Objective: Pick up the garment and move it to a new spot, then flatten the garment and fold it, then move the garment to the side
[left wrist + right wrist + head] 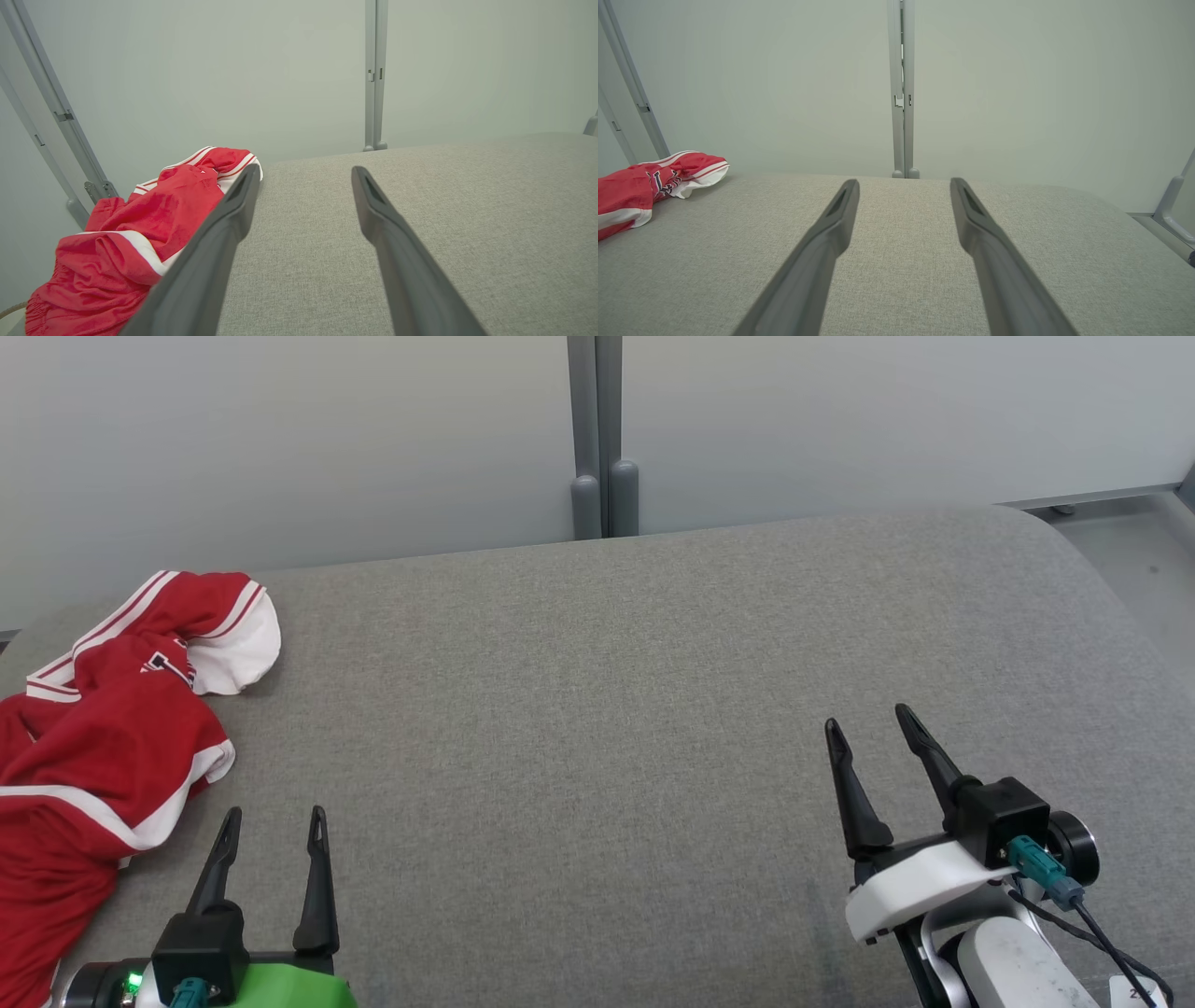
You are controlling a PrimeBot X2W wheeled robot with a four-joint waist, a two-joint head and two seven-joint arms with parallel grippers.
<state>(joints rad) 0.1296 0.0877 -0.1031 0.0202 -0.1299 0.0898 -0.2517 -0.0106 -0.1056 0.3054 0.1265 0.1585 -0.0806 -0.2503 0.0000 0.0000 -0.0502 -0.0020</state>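
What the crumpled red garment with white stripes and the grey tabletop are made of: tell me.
Red white-striped garment: thin, likely synthetic jersey cloth, slight sheen, soft folds. Grey tabletop: seemingly woven fabric covering, matte, fine flecked weave.

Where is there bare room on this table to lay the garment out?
The grey table is bare from the red garment rightward to its rounded right end, including the stretch between the left tool and right tool. Crowded at the far left, where the garment lies bunched.

Bare robot test booth, pale panel walls [280, 429], grey metal post [602, 429]; grey fabric-covered table [597, 709]
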